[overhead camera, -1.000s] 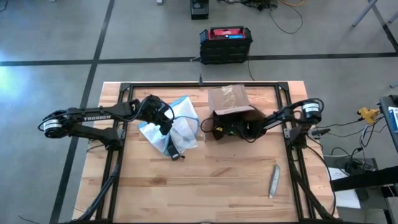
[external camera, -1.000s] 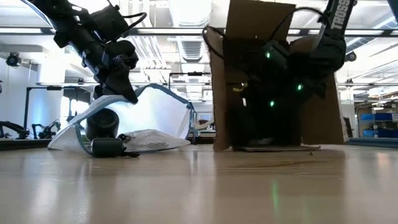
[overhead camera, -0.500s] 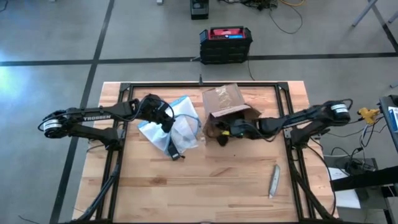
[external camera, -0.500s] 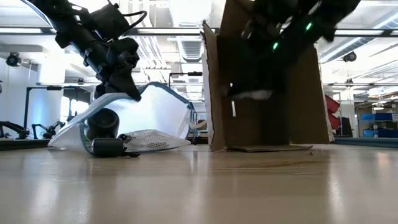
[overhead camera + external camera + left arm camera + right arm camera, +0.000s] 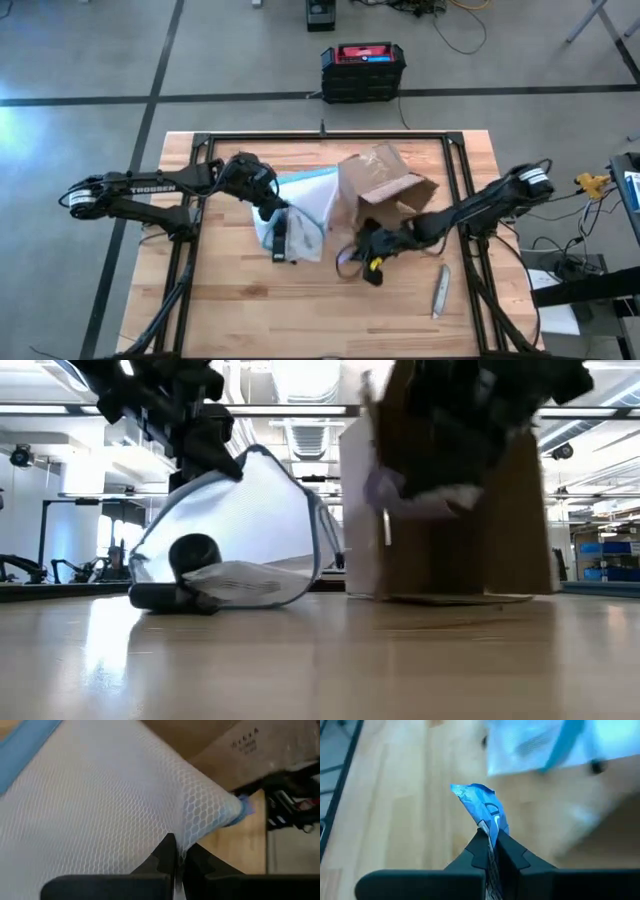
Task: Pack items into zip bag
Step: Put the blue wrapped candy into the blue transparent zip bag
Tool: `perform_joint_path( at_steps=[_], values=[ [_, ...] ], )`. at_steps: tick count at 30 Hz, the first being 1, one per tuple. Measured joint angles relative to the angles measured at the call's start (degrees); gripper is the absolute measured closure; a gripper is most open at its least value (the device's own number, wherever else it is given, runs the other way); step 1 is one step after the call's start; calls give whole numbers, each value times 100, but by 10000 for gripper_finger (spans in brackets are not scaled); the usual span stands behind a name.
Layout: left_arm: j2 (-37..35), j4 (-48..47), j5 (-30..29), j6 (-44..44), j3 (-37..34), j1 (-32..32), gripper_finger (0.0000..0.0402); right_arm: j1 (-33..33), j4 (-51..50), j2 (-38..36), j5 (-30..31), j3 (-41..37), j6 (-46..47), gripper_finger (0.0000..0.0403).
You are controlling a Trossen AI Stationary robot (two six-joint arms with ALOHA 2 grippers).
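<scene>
Your left gripper [image 5: 175, 851] is clenched on the upper edge of the flat, clear zip bag with honeycomb-mesh white padding and a blue strip [image 5: 300, 205], holding it lifted so it stands like a tent over the left middle of the pale wooden plank desk [image 5: 300, 310]. In the low view the bag [image 5: 245, 525] bulges out, with a dark cylinder-shaped piece [image 5: 195, 550] lying at its foot.

Your right gripper [image 5: 490, 845] is pinched shut on a small crumpled, glossy blue-and-white wrapped item [image 5: 482, 807], raised above the desk near the middle. From above that gripper [image 5: 372, 262] sits just in front of the brown corrugated cardboard box [image 5: 385, 180], which stands tilted with its flaps open, close beside the bag's right edge. What the wrapper encloses is too blurred to tell, perhaps a soft packet.

A slim grey metal stick-like tool [image 5: 440, 291] lies flat on the desk near the right front, well apart from both grippers.
</scene>
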Motion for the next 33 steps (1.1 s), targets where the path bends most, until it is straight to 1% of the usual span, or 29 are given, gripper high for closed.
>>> perform_joint_path(
  at_steps=[3, 5, 7, 13, 16, 18, 21, 23, 25, 27, 29, 32, 33],
  values=[
    [-2, -591, -98, -540, 0, -117, 401, 436, 549, 538, 111, 119, 266, 403],
    [-25, -1030, -332, -944, -2, -200, 401, 694, 738, 860, 282, 415, 351, 403],
    [-45, -1249, -575, -1162, -2, -340, 401, 876, 736, 1193, 430, 765, 373, 403],
    [-48, -1346, -708, -1723, -2, -988, 401, 868, 716, 2489, 512, 2088, 249, 402],
    [-46, -1365, -955, -1927, -2, -1375, 401, 791, 681, 3147, 734, 2862, 145, 402],
    [-43, -1432, -1141, -2008, -2, -1577, 401, 748, 546, 3618, 1017, 3443, 171, 402],
    [-39, -1436, -1348, -2055, -4, -1733, 401, 677, 166, 4303, 1401, 4430, 320, 402],
    [-39, -1436, -1377, -2049, -4, -1761, 401, 619, -193, 4738, 1562, 5123, 402, 402],
    [-45, -1436, -1324, -2043, -4, -1811, 401, 551, -798, 5129, 1856, 5780, 718, 402],
    [-55, -1439, -1115, -1993, -4, -1938, 401, 465, -1612, 5382, 2218, 6343, 1287, 402],
    [-61, -1451, -891, -1886, -4, -2137, 401, 347, -2514, 5477, 2619, 6735, 1821, 402],
    [-61, -1655, -856, -1861, -4, -2470, 401, 192, -3604, 5478, 3186, 7022, 2388, 402],
    [-60, -1719, -843, -1860, -5, -2565, 401, 137, -3851, 5446, 3277, 7051, 2490, 402]
  ],
)
